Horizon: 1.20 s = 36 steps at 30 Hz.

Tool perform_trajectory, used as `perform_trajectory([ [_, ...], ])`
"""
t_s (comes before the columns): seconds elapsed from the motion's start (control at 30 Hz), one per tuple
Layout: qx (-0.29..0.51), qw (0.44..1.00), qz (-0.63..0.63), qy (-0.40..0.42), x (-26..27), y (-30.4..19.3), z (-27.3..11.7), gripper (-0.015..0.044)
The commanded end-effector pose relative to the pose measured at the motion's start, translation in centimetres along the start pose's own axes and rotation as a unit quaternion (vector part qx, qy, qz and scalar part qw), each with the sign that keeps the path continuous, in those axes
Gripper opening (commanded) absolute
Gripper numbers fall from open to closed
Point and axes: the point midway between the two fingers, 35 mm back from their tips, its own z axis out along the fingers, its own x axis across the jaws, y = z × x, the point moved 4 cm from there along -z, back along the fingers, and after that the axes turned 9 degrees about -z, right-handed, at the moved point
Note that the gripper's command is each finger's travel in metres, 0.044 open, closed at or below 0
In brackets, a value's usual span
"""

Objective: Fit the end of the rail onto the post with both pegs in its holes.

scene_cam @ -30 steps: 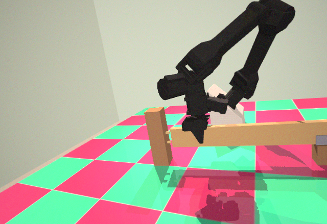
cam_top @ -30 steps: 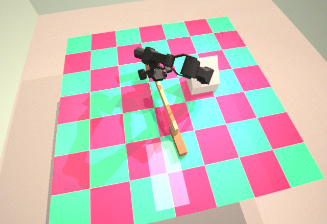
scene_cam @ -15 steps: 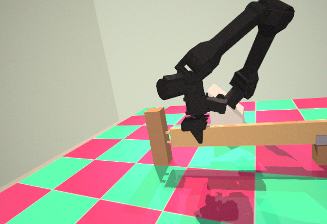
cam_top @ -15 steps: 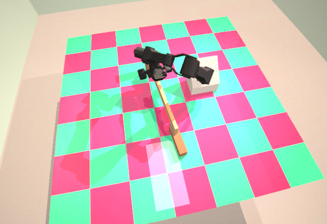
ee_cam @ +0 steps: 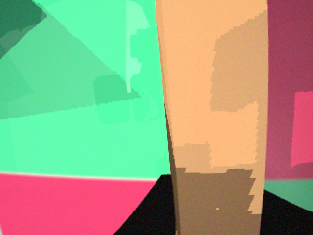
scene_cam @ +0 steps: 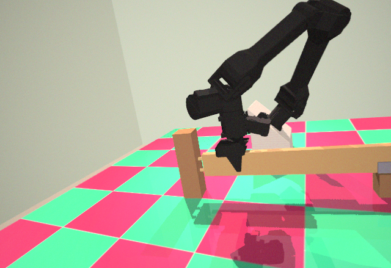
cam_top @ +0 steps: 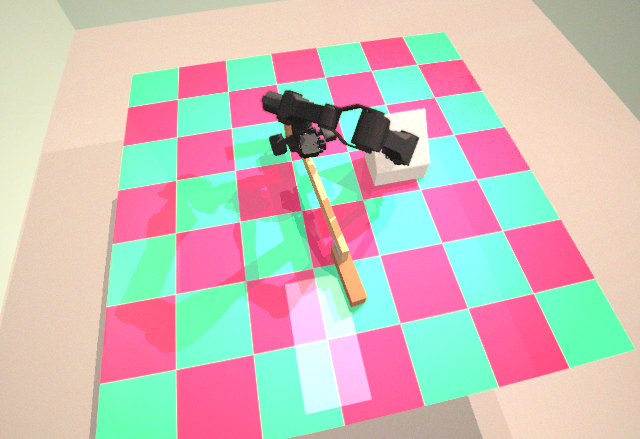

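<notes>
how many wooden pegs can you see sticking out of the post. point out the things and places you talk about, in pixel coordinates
2. Both span the gap between the post [scene_cam: 189, 164] and the near end of the rail [scene_cam: 284, 160] [cam_top: 324, 201] [ee_cam: 215, 73]: an upper peg [scene_cam: 200, 158] and a lower peg [scene_cam: 201, 170].

the long, pale wooden rail [cam_top: 321, 192] [scene_cam: 284, 160] [ee_cam: 215, 122] in my tool [cam_top: 310, 142] [scene_cam: 239, 167] lies nearly level above the tabletop [cam_top: 439, 367] [scene_cam: 88, 208], its end just beside the upright post [scene_cam: 188, 164].

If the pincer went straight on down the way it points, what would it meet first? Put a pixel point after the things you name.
Probably the checkered table top [cam_top: 279, 320] [scene_cam: 151, 221] [ee_cam: 73, 147] below: the pincer [scene_cam: 238, 168] already straddles the rail [cam_top: 324, 199] [scene_cam: 315, 160] [ee_cam: 215, 73]. Exact depth is unclear.
</notes>
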Motion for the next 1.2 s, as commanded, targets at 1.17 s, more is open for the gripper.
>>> perform_trajectory([
  [1.17,0.004,1.0,0.0,-0.001,0.13,-0.82,-0.24,0.0],
])
